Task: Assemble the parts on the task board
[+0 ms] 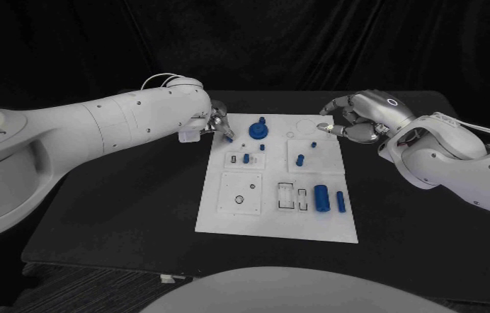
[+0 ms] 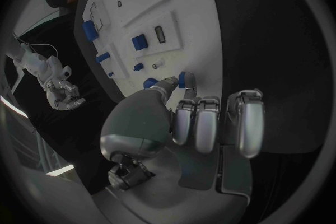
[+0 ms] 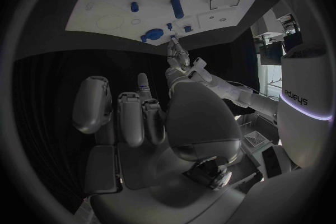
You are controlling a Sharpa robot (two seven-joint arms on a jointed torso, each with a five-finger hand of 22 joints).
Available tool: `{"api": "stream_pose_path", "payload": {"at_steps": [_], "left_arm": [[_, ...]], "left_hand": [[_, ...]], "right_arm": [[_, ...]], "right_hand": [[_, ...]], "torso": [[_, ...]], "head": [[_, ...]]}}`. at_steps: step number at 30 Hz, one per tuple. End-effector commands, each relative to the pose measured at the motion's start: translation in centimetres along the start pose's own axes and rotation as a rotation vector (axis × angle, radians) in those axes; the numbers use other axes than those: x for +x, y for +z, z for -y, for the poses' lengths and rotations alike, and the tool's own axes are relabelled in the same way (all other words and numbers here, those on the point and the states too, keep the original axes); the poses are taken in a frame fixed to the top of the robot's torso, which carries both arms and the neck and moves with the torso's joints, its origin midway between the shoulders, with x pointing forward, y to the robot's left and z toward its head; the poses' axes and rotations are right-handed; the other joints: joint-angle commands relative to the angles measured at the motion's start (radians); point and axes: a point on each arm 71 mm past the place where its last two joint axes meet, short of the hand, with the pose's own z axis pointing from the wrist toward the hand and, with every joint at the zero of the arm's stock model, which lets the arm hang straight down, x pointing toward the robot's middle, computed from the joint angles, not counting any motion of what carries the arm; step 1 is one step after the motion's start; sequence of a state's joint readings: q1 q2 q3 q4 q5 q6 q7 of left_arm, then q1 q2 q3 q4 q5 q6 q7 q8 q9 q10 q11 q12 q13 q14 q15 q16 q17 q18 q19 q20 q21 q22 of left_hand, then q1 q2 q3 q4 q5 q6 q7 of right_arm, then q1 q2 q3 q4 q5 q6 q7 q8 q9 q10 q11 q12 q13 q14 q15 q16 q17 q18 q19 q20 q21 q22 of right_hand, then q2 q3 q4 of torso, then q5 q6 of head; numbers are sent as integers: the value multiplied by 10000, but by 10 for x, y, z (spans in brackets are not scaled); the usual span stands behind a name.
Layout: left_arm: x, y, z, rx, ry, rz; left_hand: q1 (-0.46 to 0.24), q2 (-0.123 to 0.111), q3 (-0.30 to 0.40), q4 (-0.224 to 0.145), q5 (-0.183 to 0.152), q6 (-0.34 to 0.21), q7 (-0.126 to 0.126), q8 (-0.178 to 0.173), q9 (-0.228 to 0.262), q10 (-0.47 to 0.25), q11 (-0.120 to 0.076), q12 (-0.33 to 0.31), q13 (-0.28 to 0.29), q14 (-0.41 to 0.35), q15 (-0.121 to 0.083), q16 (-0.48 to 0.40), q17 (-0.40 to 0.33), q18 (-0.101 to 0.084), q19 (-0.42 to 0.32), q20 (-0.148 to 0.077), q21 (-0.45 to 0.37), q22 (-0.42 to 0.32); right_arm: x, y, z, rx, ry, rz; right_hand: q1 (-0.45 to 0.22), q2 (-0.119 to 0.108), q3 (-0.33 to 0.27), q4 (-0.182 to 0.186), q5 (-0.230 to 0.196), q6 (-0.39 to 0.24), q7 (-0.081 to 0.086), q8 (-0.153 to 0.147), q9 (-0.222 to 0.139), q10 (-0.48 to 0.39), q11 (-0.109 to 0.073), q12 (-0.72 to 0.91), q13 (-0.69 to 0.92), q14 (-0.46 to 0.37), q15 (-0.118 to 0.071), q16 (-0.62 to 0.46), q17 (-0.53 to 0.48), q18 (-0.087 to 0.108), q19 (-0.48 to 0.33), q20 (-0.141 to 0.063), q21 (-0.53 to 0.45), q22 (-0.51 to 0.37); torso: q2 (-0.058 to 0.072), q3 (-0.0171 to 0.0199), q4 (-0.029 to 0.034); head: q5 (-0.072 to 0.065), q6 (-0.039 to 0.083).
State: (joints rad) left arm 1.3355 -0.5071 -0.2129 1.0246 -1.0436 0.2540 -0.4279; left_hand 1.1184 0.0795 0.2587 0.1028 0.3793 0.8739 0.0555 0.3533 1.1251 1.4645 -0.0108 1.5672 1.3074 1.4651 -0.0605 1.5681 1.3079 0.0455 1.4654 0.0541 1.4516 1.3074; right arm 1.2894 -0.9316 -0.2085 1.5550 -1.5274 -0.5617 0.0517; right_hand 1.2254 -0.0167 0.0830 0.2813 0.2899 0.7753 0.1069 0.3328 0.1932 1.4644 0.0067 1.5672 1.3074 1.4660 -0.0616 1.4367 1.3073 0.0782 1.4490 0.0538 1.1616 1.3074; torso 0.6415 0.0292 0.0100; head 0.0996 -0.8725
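Observation:
The white task board [image 1: 268, 210] lies in the middle of the black table. A large round blue part [image 1: 258, 129] stands near its far left corner, with small blue parts [image 1: 263, 146] just in front. My left hand [image 1: 217, 124] hovers at that corner and pinches a small blue part [image 2: 185, 79] between thumb and fingertip, the other fingers [image 2: 210, 123] curled in. My right hand [image 1: 355, 118] hangs over the far right corner, fingers apart and bent, holding nothing. The left hand's fingertips [image 3: 173, 47] appear beside the round part [image 3: 153, 33].
A thick blue cylinder [image 1: 321, 197] and a slim one [image 1: 340, 201] lie at the board's near right. A blue peg [image 1: 299, 160] stands mid-board. Empty rectangular slots [image 1: 286, 195] sit at the near middle and a small ring [image 1: 239, 200] on the near left. Black table surrounds the board.

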Motion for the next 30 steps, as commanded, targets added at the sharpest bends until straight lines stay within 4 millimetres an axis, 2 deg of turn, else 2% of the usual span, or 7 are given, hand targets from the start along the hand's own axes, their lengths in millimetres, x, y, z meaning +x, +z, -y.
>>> {"api": "stream_pose_path", "payload": {"at_steps": [1, 5, 11, 18, 25, 28, 30], "left_arm": [[1, 0, 2, 381, -48, 52], [1, -2, 0, 459, -125, 177], [4, -9, -7, 479, -331, 499], [9, -30, -13, 527, -638, 1036], [22, -50, -7, 703, -634, 942], [28, -55, -4, 755, -779, 590], [32, -57, -3, 773, -918, 269]], "left_hand": [[-29, -210, 582, -199, 351, 78, -21, -30, 81, 1063, -16, 36, 2634, 1057, 19, 26, 2629, -47, -24, -5, -79, 1840], [-183, -384, 1329, -435, 391, 130, -38, 28, 197, 1063, -28, 36, 2634, 1057, 3, 26, 2629, -49, -13, -12, -88, 1865], [-350, -668, 2305, -943, 796, 303, -73, 185, 390, 1063, -72, 36, 2634, 1057, -41, 26, 2629, -54, 21, -53, -89, 1901], [-534, -810, 2593, -1065, 781, 375, -90, 219, 437, 1063, -92, 36, 2634, 1057, -61, 26, 2629, -58, 40, -68, -89, 1916], [-648, -860, 2746, -1124, 745, 442, -110, 240, 459, 1063, -113, 36, 2634, 1057, -80, 26, 2629, -60, 57, -85, -87, 1926], [-800, -851, 2777, -1092, 440, 425, -104, 196, 450, 1063, -119, 36, 2634, 1057, -90, 26, 2629, -52, 40, -98, -126, 1913], [-803, -841, 2783, -1090, 425, 419, -105, 188, 446, 1063, -119, 36, 2634, 1057, -90, 26, 2629, -52, 40, -99, -127, 1914]], "right_arm": [[1, -1, 1, 145, 0, -92], [1, -1, 1, 177, 1, -130], [1, -3, 3, 264, 2, -193], [1, -6, 4, 430, 98, -289], [1, -7, 4, 503, 167, -355], [1, -7, 3, 500, 187, -381], [2, -8, 3, 508, 200, -408]], "right_hand": [[1, 127, 2, 32, 68, 100, 12, 70, -16, 1064, 75, 36, 2634, 749, 67, -18, 1344, 22, 28, -14, -53, 1561], [43, 170, 21, 21, 237, 119, 15, 75, -34, 1064, 83, 36, 2634, 750, 73, -17, 1343, 22, 30, -10, -62, 1560], [95, 197, 40, 11, 441, 129, 19, 73, -59, 1064, 87, 36, 2634, 748, 77, -32, 1327, 23, 30, -5, -76, 1559], [120, 206, 52, 5, 506, 129, 19, 70, -69, 1064, 85, 36, 2634, 747, 76, -35, 1323, 25, 27, -5, -87, 1557], [178, 207, 71, -20, 584, 122, 21, 63, -83, 1064, 82, 36, 2634, 743, 75, -55, 1303, 30, 22, -4, -112, 1551], [221, 203, 85, -38, 637, 112, 22, 56, -95, 1064, 81, 36, 2634, 742, 74, -61, 1297, 31, 20, -5, -122, 1549], [234, 204, 90, -42, 655, 109, 22, 54, -98, 1064, 81, 36, 2634, 740, 73, -70, 1288, 31, 21, -5, -120, 1550]], "torso": [[2, -1, 8], [2, 1, 8], [0, -2, 5], [2, 0, 6], [-4, 5, 12], [-3, 10, 16], [-6, 14, 26]], "head": [[-4, -1], [-9, -1], [-21, -1], [2, -1], [43, -1], [47, -1], [55, -1]]}}
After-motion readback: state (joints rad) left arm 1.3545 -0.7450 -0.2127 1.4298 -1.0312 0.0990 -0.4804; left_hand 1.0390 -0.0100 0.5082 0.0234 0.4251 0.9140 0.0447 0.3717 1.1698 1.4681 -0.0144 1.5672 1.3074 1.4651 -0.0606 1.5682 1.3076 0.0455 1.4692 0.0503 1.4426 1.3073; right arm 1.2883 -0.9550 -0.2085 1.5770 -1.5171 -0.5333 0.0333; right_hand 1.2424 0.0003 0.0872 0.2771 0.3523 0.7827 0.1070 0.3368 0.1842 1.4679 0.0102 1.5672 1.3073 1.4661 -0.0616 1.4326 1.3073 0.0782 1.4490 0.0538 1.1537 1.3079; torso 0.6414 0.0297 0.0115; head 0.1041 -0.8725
